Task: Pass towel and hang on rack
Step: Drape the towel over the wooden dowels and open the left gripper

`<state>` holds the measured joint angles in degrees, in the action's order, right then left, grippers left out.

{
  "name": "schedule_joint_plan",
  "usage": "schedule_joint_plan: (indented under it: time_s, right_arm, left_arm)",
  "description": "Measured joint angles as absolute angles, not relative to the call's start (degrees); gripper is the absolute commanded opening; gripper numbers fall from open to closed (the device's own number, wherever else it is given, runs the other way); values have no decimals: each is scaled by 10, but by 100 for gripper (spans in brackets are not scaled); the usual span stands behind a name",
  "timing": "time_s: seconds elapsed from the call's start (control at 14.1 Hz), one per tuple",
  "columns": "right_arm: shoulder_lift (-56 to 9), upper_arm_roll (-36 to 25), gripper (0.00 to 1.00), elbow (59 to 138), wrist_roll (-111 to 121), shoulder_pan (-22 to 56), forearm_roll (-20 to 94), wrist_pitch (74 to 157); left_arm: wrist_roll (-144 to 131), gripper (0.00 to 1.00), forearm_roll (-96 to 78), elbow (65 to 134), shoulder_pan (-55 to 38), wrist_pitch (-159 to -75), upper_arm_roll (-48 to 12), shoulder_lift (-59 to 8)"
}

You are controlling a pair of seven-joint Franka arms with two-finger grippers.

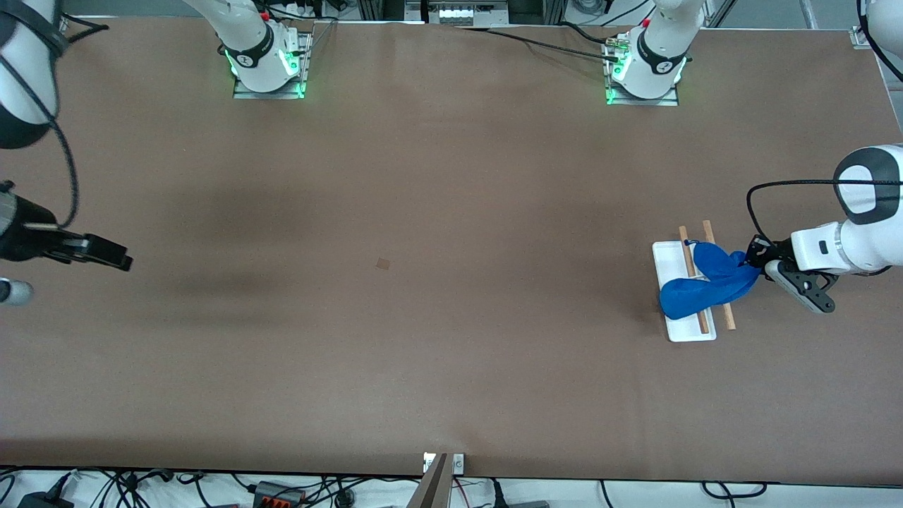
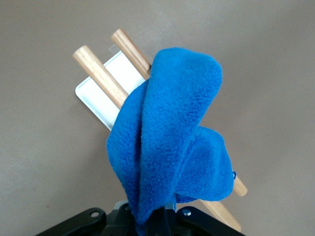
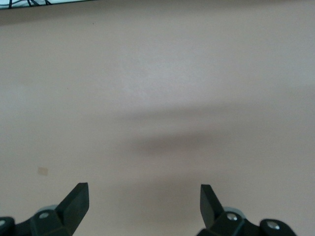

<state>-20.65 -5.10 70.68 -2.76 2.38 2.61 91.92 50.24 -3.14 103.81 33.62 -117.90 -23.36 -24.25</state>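
Observation:
The blue towel (image 1: 707,285) lies draped over the rack's two wooden rods (image 1: 707,231), bunched over the rack's white base (image 1: 690,333), at the left arm's end of the table. My left gripper (image 1: 753,262) is beside the rack and shut on one end of the towel. In the left wrist view the towel (image 2: 172,132) runs from the left gripper (image 2: 153,223) up across both rods (image 2: 101,73) and hides their middle; the base (image 2: 97,101) shows beneath. My right gripper (image 1: 118,258) waits high over bare table at the right arm's end, open and holding nothing, as the right wrist view (image 3: 144,196) shows.
A small brown patch (image 1: 383,264) marks the table's middle. The arm bases (image 1: 268,63) stand along the edge farthest from the front camera. Cables and a metal bracket (image 1: 443,464) sit at the edge nearest that camera.

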Motion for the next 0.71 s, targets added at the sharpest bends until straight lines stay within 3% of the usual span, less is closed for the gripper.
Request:
schedule_joint_plan:
  time_s: [0.21,0.43,0.5,0.71]
  right_arm:
    - [-166,-10,100,756,-11,-19,8,934]
    - [-131,1,100,797,-11,-20,-4,935]
    - [-118,3,100,816,-11,-20,-5,936]
    - [-61,3,100,902,-11,-20,-11,967]
  left_arm:
    - [528,4,-31,1031,352,-1182,-234,-254]
    - [537,72,-31,1028,366,-1189,-234,-272]
    - [537,100,-31,1026,366,-1191,-234,-276]
    - [537,100,-31,1022,366,-1191,-237,-281]
